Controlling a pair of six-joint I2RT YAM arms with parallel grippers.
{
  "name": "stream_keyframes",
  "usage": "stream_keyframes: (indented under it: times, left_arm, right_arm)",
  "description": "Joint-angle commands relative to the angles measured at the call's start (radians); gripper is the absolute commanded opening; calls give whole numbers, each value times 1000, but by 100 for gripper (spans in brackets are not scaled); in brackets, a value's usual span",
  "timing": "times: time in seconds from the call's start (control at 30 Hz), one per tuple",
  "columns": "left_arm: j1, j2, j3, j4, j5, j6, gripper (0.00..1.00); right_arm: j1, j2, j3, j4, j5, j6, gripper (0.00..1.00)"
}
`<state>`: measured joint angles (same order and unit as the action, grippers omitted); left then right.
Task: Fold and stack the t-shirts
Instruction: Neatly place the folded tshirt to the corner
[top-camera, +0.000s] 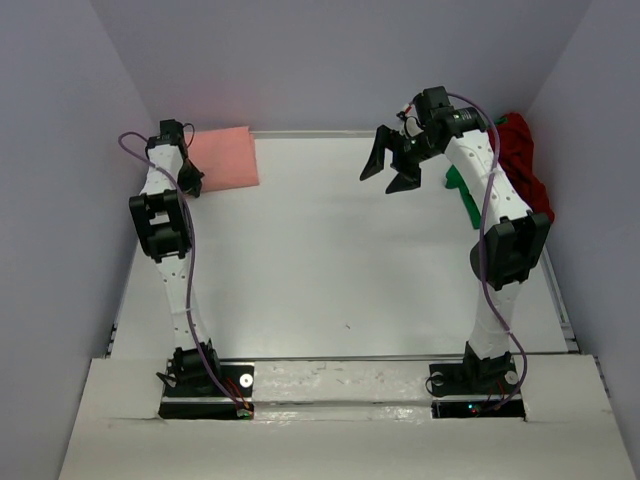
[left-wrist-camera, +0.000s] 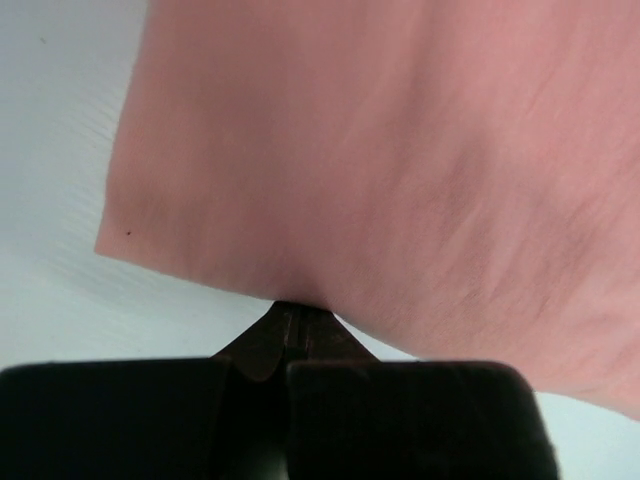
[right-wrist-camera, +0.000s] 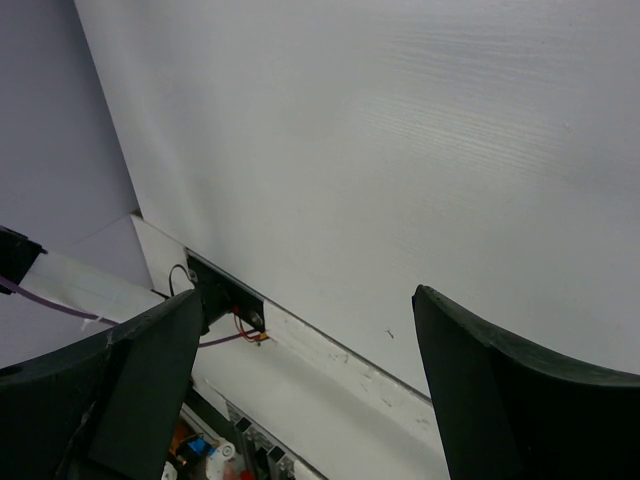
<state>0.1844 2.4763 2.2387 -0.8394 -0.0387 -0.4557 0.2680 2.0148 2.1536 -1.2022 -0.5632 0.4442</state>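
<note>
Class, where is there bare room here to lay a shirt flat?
Free: the wide middle of the table, between the folded salmon-pink shirt and the right arm. Crowded: the right edge, where the dark red shirt and green shirt lie heaped.

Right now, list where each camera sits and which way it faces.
Top external: above and behind the bases, looking down on the table; both arms show.
Left wrist: on the left arm, looking down at the salmon-pink shirt; left claw shut.
Right wrist: on the right arm, facing the table's near edge; right claw open.
Shared: top and left wrist both see that shirt.
</note>
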Motion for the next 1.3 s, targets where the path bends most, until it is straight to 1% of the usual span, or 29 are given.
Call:
stream_keyframes:
  times: [0.0, 0.17, 0.37, 0.47, 0.57, 0.63, 0.77, 0.87, 1.0, 1.03, 1.07, 1.1, 1.13, 1.17, 1.27]
  left_arm:
    - [29, 22, 76, -24, -1, -14, 0]
    - [66, 30, 87, 5, 8, -28, 0]
    - [70, 21, 64, 46, 34, -46, 0]
    - [66, -17, 30, 66, 83, -54, 0]
    - [37, -111, 6, 71, 97, -54, 0]
    - [14, -146, 6, 57, 109, -51, 0]
    - [-68, -207, 7, 31, 199, -47, 0]
    - [-108, -253, -10, 20, 255, -55, 0]
    - [-161, -315, -69, 62, 348, -75, 0]
    - [-174, -318, -108, 109, 377, -78, 0]
    - [-180, -318, -120, 129, 417, -80, 0]
    - [-180, -298, -123, 141, 424, -72, 0]
    - [-180, -284, -117, 148, 424, -64, 0]
    - [-210, -269, -105, 167, 430, -57, 0]
    - [-211, -211, -82, 236, 465, -31, 0]
  right_arm:
    - [-3, -7, 31, -11, 3, -4, 90]
    - [-3, -14, 20, -11, 5, -1, 90]
    - [-3, -19, 5, -2, -1, 2, 90]
    - [-3, -18, 6, -2, -4, 2, 90]
    - [-3, -19, 0, 1, -4, 2, 90]
    - [-3, -19, -8, 4, -9, 4, 90]
    - [-3, -14, -8, 12, -17, 5, 90]
    - [-3, -10, -6, 9, -17, 7, 90]
    - [-3, -18, -20, 9, -14, 4, 90]
    - [-3, -19, -23, 13, -17, 5, 90]
    - [-3, -21, -26, 19, -18, 7, 90]
    - [-3, -22, -29, 21, -21, 8, 90]
    - [-3, -22, -29, 21, -21, 8, 90]
    - [-3, -22, -28, 21, -20, 8, 90]
    - [-3, -28, -31, 23, -15, 8, 90]
